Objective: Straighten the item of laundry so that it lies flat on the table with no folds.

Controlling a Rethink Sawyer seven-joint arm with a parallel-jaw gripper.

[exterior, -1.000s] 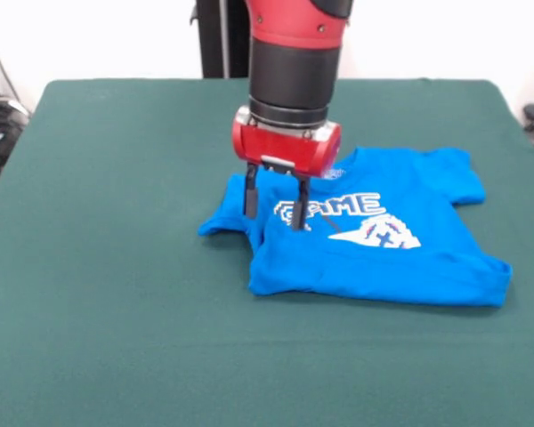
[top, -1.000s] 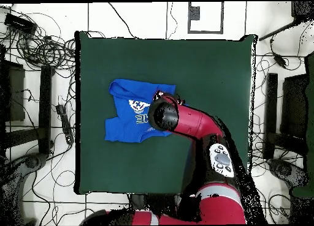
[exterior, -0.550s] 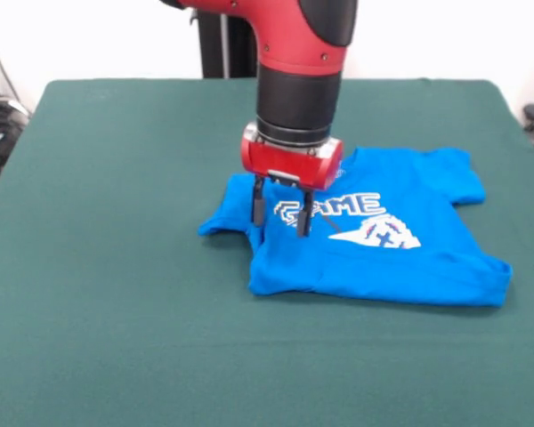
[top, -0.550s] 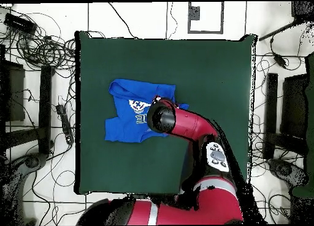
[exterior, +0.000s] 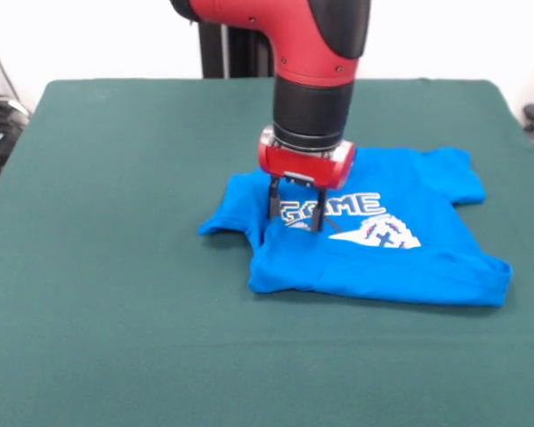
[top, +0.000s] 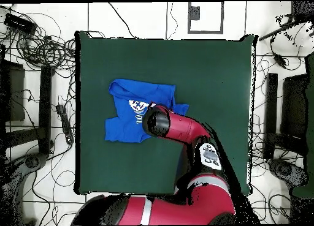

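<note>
My arm hangs straight down, pincer spread, tips on the shirt at its print; bare green table lies all around

Dark green felt tabletop, rectangular, broad. On it only a small blue shirt, print side up, lying right of centre in the front view, well clear of every edge. Rumpled: folded over at the hem, both sleeves sticking outward.
</note>
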